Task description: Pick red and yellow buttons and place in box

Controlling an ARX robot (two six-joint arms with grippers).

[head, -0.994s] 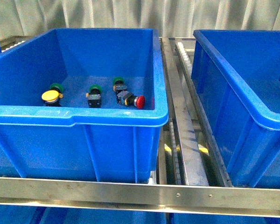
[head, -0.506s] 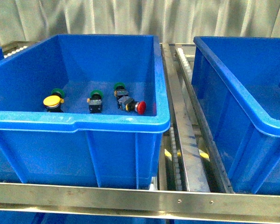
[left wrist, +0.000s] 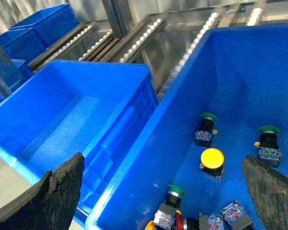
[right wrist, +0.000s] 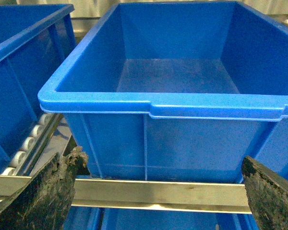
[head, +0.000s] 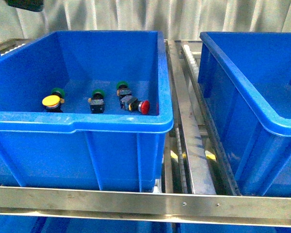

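Since left hand [left wrist: 162,160] hovers, fingers apart, over left bin [head: 87,124], yellow button [left wrist: 212,159] lies just beneath, cap up. Red button [head: 144,107] on side, cap toward right bin [head: 262,121]. Right hand [right wrist: 161,163] apart, farther.

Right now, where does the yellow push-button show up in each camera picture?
Front view: the yellow button sits at the left end of the row of switches inside the left blue bin.
Left wrist view: the yellow button lies among green-capped switches.
Right wrist view: absent; an empty bin fills the picture.
Shared landmark: the blue bin holding it, in front and left wrist views.
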